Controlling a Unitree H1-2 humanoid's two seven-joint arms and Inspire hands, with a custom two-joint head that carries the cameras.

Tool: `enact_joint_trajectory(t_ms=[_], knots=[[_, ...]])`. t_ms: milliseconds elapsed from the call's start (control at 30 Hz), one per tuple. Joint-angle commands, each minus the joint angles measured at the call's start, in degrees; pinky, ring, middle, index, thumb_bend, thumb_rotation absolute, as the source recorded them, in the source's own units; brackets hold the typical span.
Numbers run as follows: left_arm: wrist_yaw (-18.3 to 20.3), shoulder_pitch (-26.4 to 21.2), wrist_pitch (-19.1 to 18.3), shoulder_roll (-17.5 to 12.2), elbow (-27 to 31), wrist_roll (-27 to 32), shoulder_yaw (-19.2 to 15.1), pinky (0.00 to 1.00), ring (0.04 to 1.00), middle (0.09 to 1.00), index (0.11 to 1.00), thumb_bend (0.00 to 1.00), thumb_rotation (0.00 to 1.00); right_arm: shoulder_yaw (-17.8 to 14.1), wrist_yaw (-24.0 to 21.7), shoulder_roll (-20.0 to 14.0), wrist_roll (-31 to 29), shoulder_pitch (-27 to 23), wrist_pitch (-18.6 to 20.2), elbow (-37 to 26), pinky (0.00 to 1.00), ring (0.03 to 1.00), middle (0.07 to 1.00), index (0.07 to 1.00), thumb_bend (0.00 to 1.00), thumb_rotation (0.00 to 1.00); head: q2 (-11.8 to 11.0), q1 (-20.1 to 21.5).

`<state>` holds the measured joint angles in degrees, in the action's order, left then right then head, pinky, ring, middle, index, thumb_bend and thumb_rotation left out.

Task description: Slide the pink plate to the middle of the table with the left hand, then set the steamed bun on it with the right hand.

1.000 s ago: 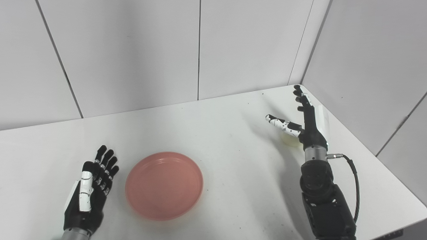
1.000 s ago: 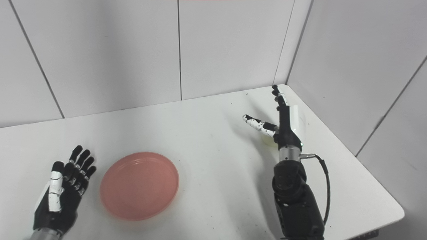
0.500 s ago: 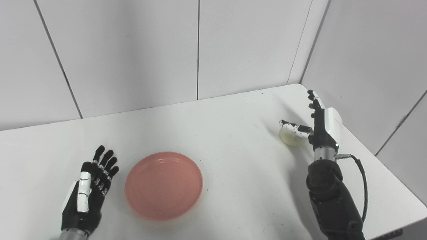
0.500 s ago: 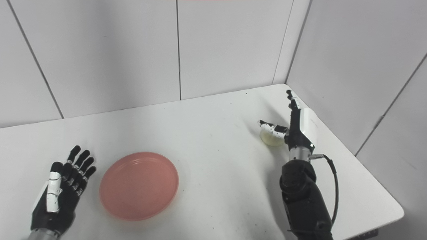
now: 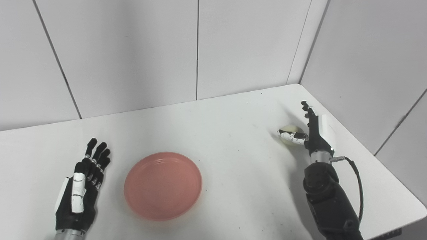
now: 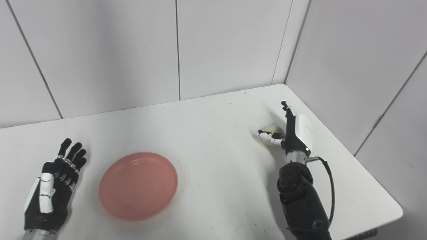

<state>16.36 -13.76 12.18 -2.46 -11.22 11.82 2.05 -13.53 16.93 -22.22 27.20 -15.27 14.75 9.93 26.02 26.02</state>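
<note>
White table (image 5: 213, 120) carries everything, boxed by pale wall panels (image 5: 133, 53) behind and to the right. Taking the plate (image 5: 162, 185) as landmark: it lies flat near the front edge, somewhat left of the table's middle, empty, presumably placed as a landing spot for the bun.

Right of the plate, well apart, the right arm (image 5: 328, 196) rises from the bottom edge, its cable looping beside it. Just left of the plate rests the left hand (image 5: 80, 191), fingers spread, holding nothing and not touching the rim, likely parked out of the way.

Far right of the plate and further back, near the corner, the right hand (image 6: 293, 133) stands on edge, fingers straight and apart, thumb laid across the front of the bun (image 6: 272, 134). It looks set to close rather than gripping; real contact I cannot tell.

Bare tabletop lies between bun and plate, so nothing blocks the carry; the nearby right wall crowds the hand's far side.
</note>
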Motion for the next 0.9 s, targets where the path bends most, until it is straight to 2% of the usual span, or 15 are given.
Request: enact_joint_trajectory(t_ms=[0, 133, 233, 367, 533, 667, 733, 767, 800, 833, 867], knots=[[1.3, 0.6, 2.8, -0.4, -1.5, -0.2, 0.4, 1.00, 0.971, 0.969, 0.974, 0.62, 0.97, -0.1, 0.2, -1.9, -0.2, -2.0, 0.8, -0.7, 0.67, 0.774, 0.818, 0.840, 0.69, 0.16, 0.1, 0.0], [1.4, 0.6, 2.8, -0.5, -1.6, 0.2, 0.6, 1.00, 0.963, 0.962, 0.964, 0.63, 0.95, 0.3, -0.2, -2.1, -0.4, -2.1, 1.3, 0.1, 0.65, 0.765, 0.808, 0.832, 0.70, 0.14, 0.1, 0.0], [1.3, 0.5, 3.3, -0.6, -1.7, 0.0, 0.7, 0.99, 0.961, 0.960, 0.961, 0.63, 0.94, 0.6, -1.2, -2.4, -0.5, -2.3, 3.2, 0.1, 0.65, 0.757, 0.806, 0.831, 0.71, 0.11, 0.3, 0.0], [1.3, 0.7, 2.7, -0.7, -1.2, 0.2, 0.8, 0.99, 0.959, 0.959, 0.962, 0.62, 0.93, 1.6, -3.3, -3.3, -0.3, -2.4, 6.1, 0.3, 0.62, 0.731, 0.812, 0.831, 0.72, 0.02, 0.4, 0.0], [1.5, 0.7, 2.8, -0.8, -1.1, 0.5, 1.0, 0.99, 0.959, 0.961, 0.967, 0.61, 0.95, 2.2, -4.2, -4.0, -0.9, -2.4, 7.4, 0.8, 0.62, 0.742, 0.810, 0.805, 0.73, 0.00, 0.6, 0.0], [1.1, 0.8, 2.4, -0.8, -0.6, 0.1, 1.1, 0.99, 0.962, 0.962, 0.967, 0.62, 0.95, 3.2, -3.5, -4.6, 0.5, -2.3, 7.6, 1.6, 0.55, 0.693, 0.772, 0.772, 0.71, 0.00, 0.7, -0.1], [1.2, 0.8, 2.5, -0.9, -0.5, 0.2, 1.1, 0.99, 0.963, 0.962, 0.966, 0.61, 0.95, 3.0, -3.3, -4.5, 0.6, -2.5, 8.5, 1.5, 0.47, 0.617, 0.737, 0.760, 0.69, 0.00, 0.7, -0.1], [1.2, 0.8, 2.5, -0.9, -0.5, 0.2, 1.1, 1.00, 0.963, 0.962, 0.967, 0.61, 0.96, 2.9, -3.3, -4.3, 0.5, -2.5, 9.0, 1.1, 0.33, 0.449, 0.609, 0.749, 0.63, 0.00, 0.7, -0.1], [1.2, 0.8, 2.6, -0.9, -0.5, 0.2, 1.1, 1.00, 0.964, 0.961, 0.967, 0.60, 0.96, 2.6, -2.9, -4.1, 0.4, -2.7, 9.2, 1.1, 0.22, 0.321, 0.517, 0.721, 0.58, 0.00, 0.8, -0.1], [1.2, 0.7, 2.7, -0.9, -0.5, 0.2, 1.1, 1.00, 0.964, 0.960, 0.965, 0.61, 0.95, 2.5, -2.6, -4.0, 0.3, -2.7, 9.3, 0.9, 0.18, 0.272, 0.485, 0.685, 0.56, 0.00, 0.8, -0.2], [1.1, 0.7, 2.7, -0.8, -0.6, 0.2, 1.1, 1.00, 0.964, 0.960, 0.965, 0.61, 0.95, 2.3, -2.1, -4.1, 0.1, -2.8, 8.6, 1.5, 0.18, 0.272, 0.485, 0.685, 0.56, 0.00, 0.8, -0.2]])
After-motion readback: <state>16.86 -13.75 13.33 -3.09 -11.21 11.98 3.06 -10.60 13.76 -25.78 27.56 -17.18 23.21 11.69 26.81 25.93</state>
